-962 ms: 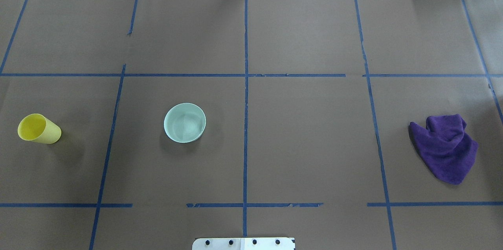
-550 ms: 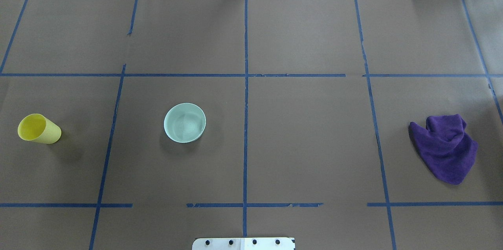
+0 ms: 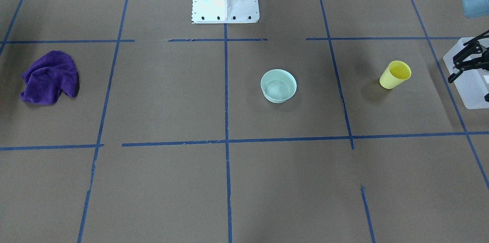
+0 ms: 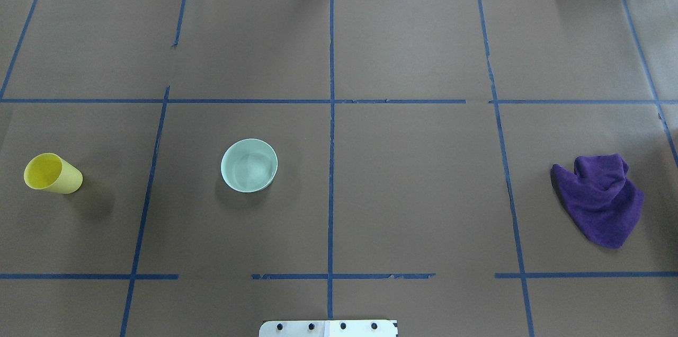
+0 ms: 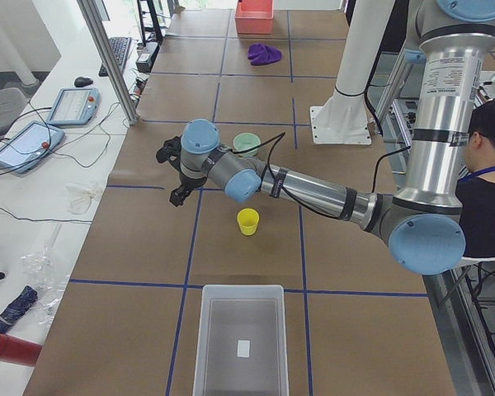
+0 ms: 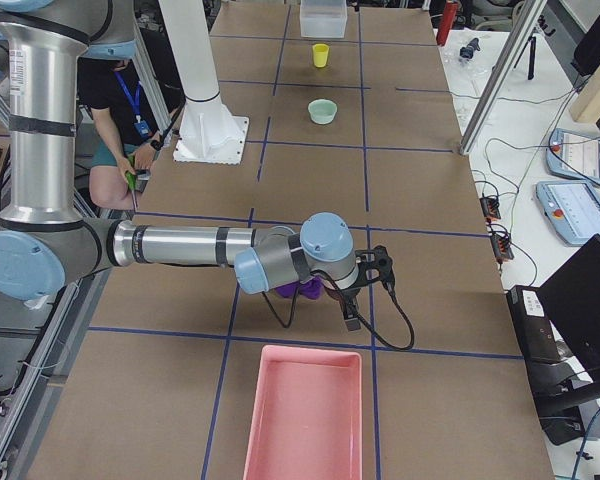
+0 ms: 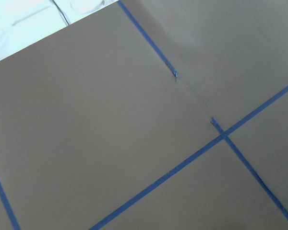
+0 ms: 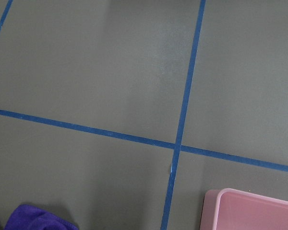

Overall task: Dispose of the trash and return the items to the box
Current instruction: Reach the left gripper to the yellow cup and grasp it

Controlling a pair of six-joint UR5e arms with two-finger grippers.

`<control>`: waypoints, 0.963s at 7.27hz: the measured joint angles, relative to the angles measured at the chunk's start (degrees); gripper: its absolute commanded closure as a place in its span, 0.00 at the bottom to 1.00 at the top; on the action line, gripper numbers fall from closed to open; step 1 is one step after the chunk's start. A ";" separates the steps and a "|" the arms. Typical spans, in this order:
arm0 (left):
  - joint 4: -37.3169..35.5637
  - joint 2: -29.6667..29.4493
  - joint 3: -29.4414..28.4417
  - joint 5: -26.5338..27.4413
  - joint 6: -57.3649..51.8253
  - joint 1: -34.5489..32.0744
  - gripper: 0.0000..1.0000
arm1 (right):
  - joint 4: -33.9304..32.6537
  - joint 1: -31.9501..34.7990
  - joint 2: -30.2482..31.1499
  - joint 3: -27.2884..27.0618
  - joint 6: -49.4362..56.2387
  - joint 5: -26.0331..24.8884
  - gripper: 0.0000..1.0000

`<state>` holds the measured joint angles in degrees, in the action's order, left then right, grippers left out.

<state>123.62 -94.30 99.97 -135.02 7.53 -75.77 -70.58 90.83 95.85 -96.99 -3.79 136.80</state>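
silver left arm (image 5: 313,188) stretched out level, fingers (image 5: 176,196) spread, above table (image 5: 231,99)

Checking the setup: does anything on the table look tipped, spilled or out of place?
Nothing tipped or spilled. The yellow cup and mint bowl stand upright; only the purple cloth lies crumpled.

Blue tape lines (image 7: 182,163) are meeting at a crossing (image 7: 224,136). Brown paper (image 7: 101,110) is spreading around the crossing, and a white surface (image 7: 19,24) is showing far up-left of it.
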 measured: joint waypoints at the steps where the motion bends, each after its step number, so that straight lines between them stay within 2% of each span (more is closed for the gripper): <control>1: 2.92 0.95 -0.20 1.53 1.45 2.34 0.00 | 0.15 -0.03 0.14 0.08 -0.11 0.29 0.00; 3: 6.96 6.48 0.13 5.72 5.73 5.95 0.00 | 0.23 -0.07 0.29 0.23 -0.18 1.01 0.00; 4: 11.86 10.09 0.00 10.68 11.21 8.60 0.07 | 0.25 -0.13 0.49 0.27 -0.15 1.08 0.00; 5: 16.53 12.58 -0.46 14.20 18.24 12.08 0.18 | 0.26 -0.21 0.64 0.30 -0.20 1.07 0.00; 7: 20.00 14.67 -1.06 16.45 26.74 17.51 0.18 | 0.27 -0.24 0.72 0.31 -0.32 1.08 0.00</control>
<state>143.63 -79.63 98.91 -118.57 34.26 -58.26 -70.31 90.59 96.57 -96.68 -4.11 137.88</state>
